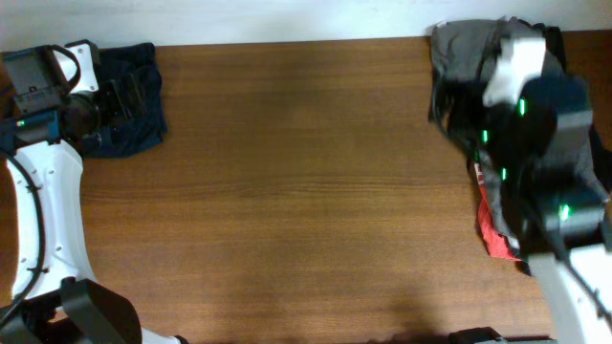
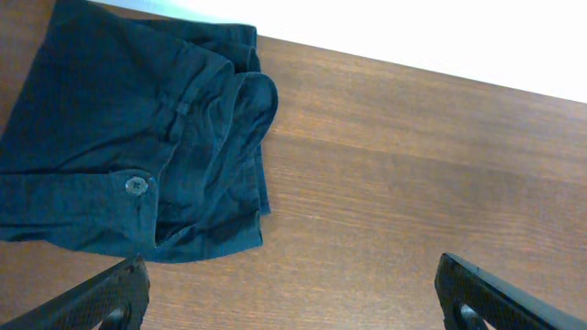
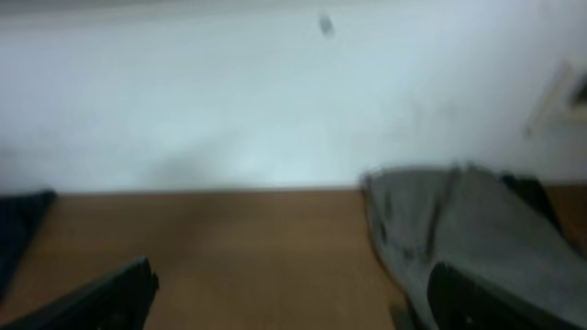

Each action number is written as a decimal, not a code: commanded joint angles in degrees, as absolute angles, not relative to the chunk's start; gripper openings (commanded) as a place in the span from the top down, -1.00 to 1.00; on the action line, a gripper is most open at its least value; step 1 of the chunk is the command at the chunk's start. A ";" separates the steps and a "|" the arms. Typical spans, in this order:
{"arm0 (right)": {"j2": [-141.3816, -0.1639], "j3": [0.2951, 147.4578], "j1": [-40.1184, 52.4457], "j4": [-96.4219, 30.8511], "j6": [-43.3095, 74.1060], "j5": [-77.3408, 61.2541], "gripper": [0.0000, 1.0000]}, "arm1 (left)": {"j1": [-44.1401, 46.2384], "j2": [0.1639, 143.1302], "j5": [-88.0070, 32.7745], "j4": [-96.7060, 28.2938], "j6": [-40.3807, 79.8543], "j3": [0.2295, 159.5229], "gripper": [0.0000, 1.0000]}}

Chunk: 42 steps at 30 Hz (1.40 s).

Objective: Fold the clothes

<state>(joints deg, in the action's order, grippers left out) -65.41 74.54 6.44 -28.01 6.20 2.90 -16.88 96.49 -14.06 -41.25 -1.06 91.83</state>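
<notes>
The clothes, dark navy shorts (image 1: 145, 137), lie bunched in a compact heap at the table's back left corner. In the left wrist view the shorts (image 2: 138, 128) fill the upper left, with a button and waistband showing. My left gripper (image 2: 293, 302) hovers open just beside them over bare wood, nothing between its fingers (image 2: 103, 297). My right gripper (image 3: 293, 302) is open at the far right of the table. One of its fingertips (image 3: 495, 298) is in front of a grey garment (image 3: 459, 229). That view is blurred.
The grey garment (image 1: 461, 48) lies at the back right corner, partly under the right arm (image 1: 521, 105). A red-and-black item (image 1: 492, 229) sits at the right edge. The wooden table (image 1: 306, 191) ends at a white wall behind.
</notes>
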 commanded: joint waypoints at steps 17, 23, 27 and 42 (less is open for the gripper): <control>-19.88 9.21 3.68 8.86 11.49 1.93 -0.97 | -16.93 96.57 -14.81 -41.23 -1.10 92.31 -0.98; -13.04 2.11 3.73 11.29 11.46 1.96 -0.97 | -16.93 96.57 -14.81 -41.23 -1.13 92.31 -0.98; -8.97 0.32 3.73 9.63 11.42 2.02 -0.97 | -16.93 96.57 -14.81 -41.23 -1.10 92.31 -0.98; -0.25 0.32 3.73 -4.54 10.37 1.76 -0.97 | -16.93 96.57 -14.81 -41.23 -1.10 92.31 -0.98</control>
<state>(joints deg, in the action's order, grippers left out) -0.80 0.58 3.99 -4.08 10.50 1.89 -16.88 96.49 -14.20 -41.25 -1.08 91.83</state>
